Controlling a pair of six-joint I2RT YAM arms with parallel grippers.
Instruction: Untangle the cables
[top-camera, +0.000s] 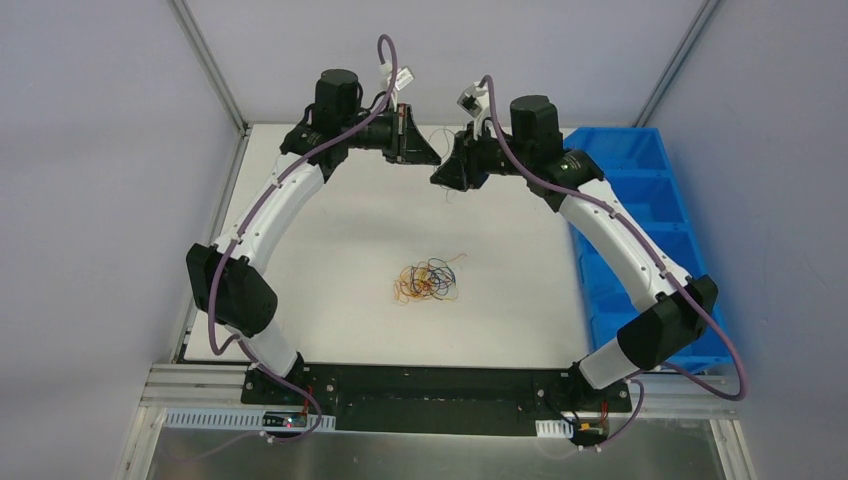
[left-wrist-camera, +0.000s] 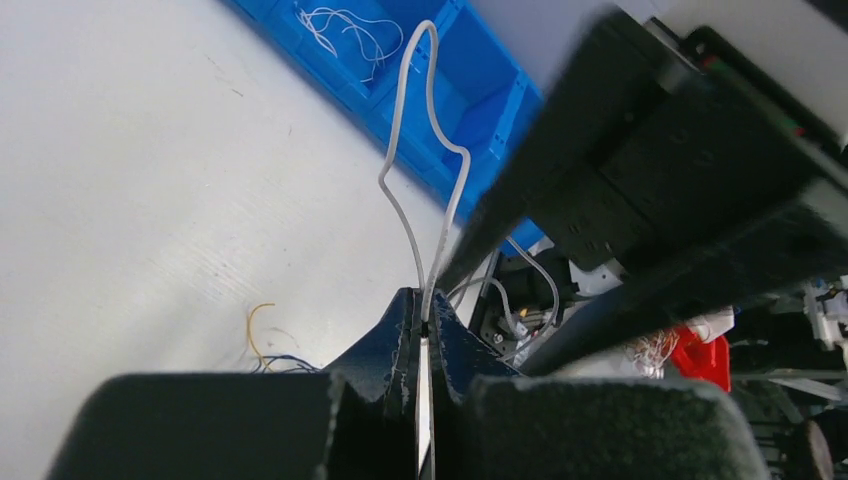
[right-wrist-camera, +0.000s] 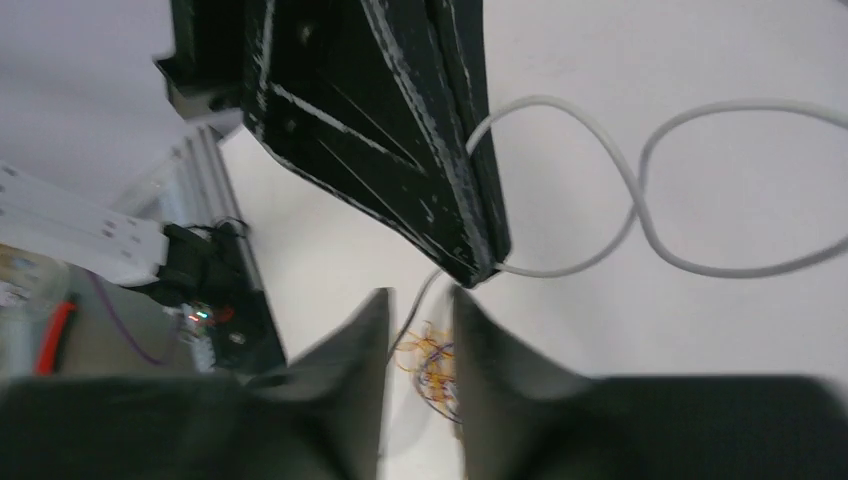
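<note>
1. Left jaws clamped, right jaws parted: my left gripper (left-wrist-camera: 425, 308) pinches one white cable (right-wrist-camera: 640, 205) at its fingertips. My right gripper (right-wrist-camera: 420, 305) faces it closely, fingers apart, a strand of that cable running through the gap unpinched.
2. White cable, held in the air over the far half of the table (top-camera: 330, 230), curls away from my left fingertips in loose loops. I judge it is raised so that my second gripper can take it and draw it out.
3. Other cables (top-camera: 428, 282), orange, black and purplish, lie in a small knotted clump mid-table, well apart from both grippers.
4. Blue bin (top-camera: 640, 200) at the table's right edge shows a few loose white wires (left-wrist-camera: 345, 30) in one compartment, probably the place for freed strands.
5. Next move, by my reckoning: close the right jaws on the strand. So thin a wire could slip out sideways.
</note>
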